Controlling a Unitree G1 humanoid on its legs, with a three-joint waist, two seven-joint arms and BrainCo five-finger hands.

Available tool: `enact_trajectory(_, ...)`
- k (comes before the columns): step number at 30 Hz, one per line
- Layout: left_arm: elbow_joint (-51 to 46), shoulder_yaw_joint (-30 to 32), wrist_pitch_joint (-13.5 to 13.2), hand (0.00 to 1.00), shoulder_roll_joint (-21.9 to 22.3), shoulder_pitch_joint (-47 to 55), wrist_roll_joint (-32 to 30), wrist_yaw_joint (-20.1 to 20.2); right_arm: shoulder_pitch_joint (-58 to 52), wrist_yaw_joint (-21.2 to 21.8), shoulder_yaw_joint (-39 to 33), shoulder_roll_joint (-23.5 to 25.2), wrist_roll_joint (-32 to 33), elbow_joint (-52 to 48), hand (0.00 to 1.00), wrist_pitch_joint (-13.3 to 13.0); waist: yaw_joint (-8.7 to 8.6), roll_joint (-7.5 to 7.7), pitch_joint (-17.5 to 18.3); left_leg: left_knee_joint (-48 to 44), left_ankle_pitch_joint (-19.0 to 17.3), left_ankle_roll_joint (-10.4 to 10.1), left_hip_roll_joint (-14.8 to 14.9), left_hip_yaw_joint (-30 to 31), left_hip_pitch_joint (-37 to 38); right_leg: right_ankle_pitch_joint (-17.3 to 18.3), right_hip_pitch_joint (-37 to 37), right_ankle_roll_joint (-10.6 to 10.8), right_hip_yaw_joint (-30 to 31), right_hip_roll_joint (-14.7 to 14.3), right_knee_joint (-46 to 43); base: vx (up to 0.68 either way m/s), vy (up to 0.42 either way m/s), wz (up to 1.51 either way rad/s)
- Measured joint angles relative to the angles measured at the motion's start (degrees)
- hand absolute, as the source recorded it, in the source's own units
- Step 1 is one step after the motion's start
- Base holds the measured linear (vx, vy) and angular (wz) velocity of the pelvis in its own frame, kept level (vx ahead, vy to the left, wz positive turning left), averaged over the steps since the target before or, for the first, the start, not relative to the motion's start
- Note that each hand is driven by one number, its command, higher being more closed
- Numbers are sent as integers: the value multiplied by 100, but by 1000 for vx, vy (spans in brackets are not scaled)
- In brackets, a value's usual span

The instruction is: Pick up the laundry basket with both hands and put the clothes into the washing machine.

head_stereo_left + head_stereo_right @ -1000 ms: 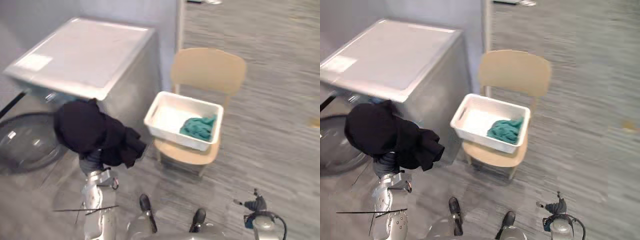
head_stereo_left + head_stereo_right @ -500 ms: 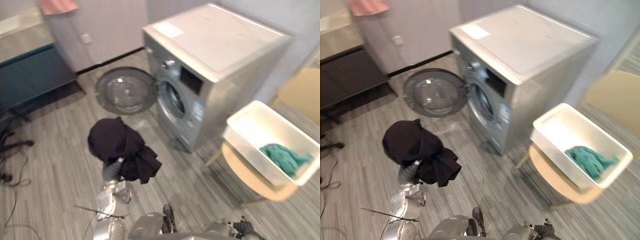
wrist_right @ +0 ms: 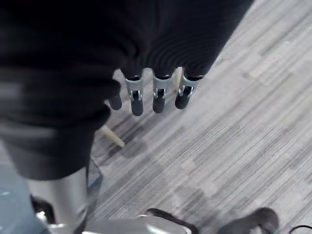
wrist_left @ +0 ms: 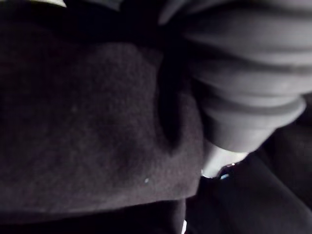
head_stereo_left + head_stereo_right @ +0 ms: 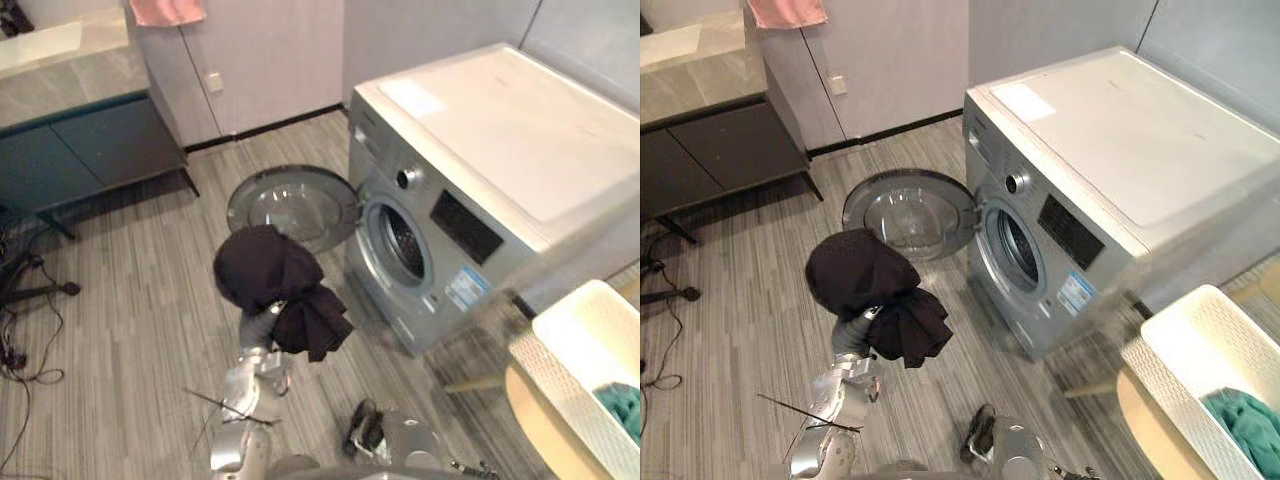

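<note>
**Black garment over the left hand; basket on the chair, away from both hands**

Eye views: the black garment (image 5: 272, 288) sits bunched over the end of the raised left arm and covers the hand. One fold droops on the side toward the washing machine (image 5: 500, 140). The machine's round door (image 5: 295, 203) is swung open just beyond the garment.

Left wrist view, close up: the left hand (image 4: 243, 73) shows its ribbed cover pressed against dark cloth. The fingers are buried under the cloth, closed on the garment.

Right wrist view: the right hand (image 3: 158, 95) hangs over the grey floor (image 3: 234, 146), fingers straight and relaxed, holding nothing.

The white laundry basket (image 5: 1205, 345) rests on a tan chair (image 5: 1143, 425), well to the right of the left hand and past the machine. A teal cloth (image 5: 1245, 425) lies inside the basket.
</note>
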State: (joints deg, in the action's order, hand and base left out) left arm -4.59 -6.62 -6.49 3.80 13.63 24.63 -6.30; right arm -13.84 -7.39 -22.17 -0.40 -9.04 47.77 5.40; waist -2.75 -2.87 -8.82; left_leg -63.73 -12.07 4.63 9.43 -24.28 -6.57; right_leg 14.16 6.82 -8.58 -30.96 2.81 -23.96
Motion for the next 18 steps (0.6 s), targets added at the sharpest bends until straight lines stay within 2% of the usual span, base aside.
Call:
enact_trajectory(1,0,69,-3,100,2,98,0,5,-8,-10,28,-3,4,-116,0,-15,111,-18,22,-784,18,83,465,-39,-185,123,-310,113,325,-77,46,576,168,-133)
enact_trajectory(2,1,108,-1,100,2,148,-1,4,-6,-21,47,0,12,-190,0,-28,132,21,29,-947,0,103,643,-11,-335,164,-402,180,493,-86,73,509,204,-126)
enact_trajectory(4,3,222,4,100,4,215,-6,-4,60,-41,127,-10,63,-402,0,-33,225,-11,111,-823,-59,122,1035,265,-967,210,-574,347,1184,-9,216,504,310,-142)
enact_trajectory(6,23,348,5,100,8,270,-21,-10,171,-62,266,-21,61,-558,0,-47,270,14,109,-90,-114,26,1047,677,-1384,210,-602,627,1818,212,225,418,393,-175)
enact_trajectory(7,95,410,5,100,9,292,-66,-5,264,-75,313,-18,61,-617,0,-56,317,17,106,765,-224,-184,953,991,-1473,226,-600,838,2306,360,221,381,532,-220)
enact_trajectory(8,233,438,-2,100,11,289,-116,-6,310,-107,418,-18,58,-621,0,-68,388,5,112,2053,-166,-303,701,1502,-1404,247,-534,1104,2769,515,164,366,588,-202)
enact_trajectory(9,313,456,-7,100,15,303,-182,-8,320,-110,481,-19,53,-628,0,-85,389,-42,139,2897,-3,-461,563,1850,-1245,288,-455,1251,2969,544,103,323,674,-223)
enact_trajectory(10,542,465,-39,100,15,389,-319,-2,398,-111,622,-81,44,-610,0,-147,420,-295,190,4297,758,-1718,541,2642,-830,441,-271,1656,3338,503,-64,234,572,-161)
enact_trajectory(11,867,601,-34,100,-65,304,-377,-8,509,-112,706,66,41,-468,0,-140,347,-65,167,4151,642,-1475,388,2441,-812,468,-258,1798,3588,659,-55,305,653,-171)
enact_trajectory(12,1245,745,39,100,-48,188,-487,-60,527,-66,855,198,-15,-582,0,-182,340,75,166,4041,546,-1508,295,2236,-742,300,-40,1830,3718,624,-18,265,457,-143)
enact_trajectory(13,1324,709,37,100,-39,225,-640,-40,623,-11,1043,272,-26,-548,0,-253,384,263,119,3649,381,-1524,105,2645,-797,194,164,1801,3846,594,18,245,381,-146)
enact_trajectory(14,1418,649,46,100,-21,278,-740,-9,667,-11,1110,267,-41,-490,0,-277,347,227,104,3456,212,-1503,85,2756,-838,61,159,1872,3988,573,123,145,332,-154)
enact_trajectory(15,1577,535,57,100,-14,324,-888,53,714,-12,1186,282,-73,-429,0,-305,330,176,87,3156,-148,-1389,163,2530,-896,-143,261,1966,4282,529,312,52,387,-174)
enact_trajectory(16,1667,489,87,100,-5,339,-1055,137,889,8,1225,302,-128,-316,0,-282,387,125,56,3047,-378,-1252,316,2070,-935,-509,635,1988,4408,478,373,-2,380,-196)
enact_trajectory(17,1696,494,95,100,-2,330,-1110,143,1003,15,1232,307,-167,-233,0,-274,417,50,16,3090,-419,-1186,437,1770,-932,-811,806,1877,4323,439,475,-103,307,-244)
enact_trajectory(18,1778,469,96,100,-16,308,-1201,186,1227,21,1238,274,-237,-67,0,-265,504,-63,-44,3418,-440,-1134,735,1152,-823,-1302,1000,1586,3814,480,905,-108,264,-242)
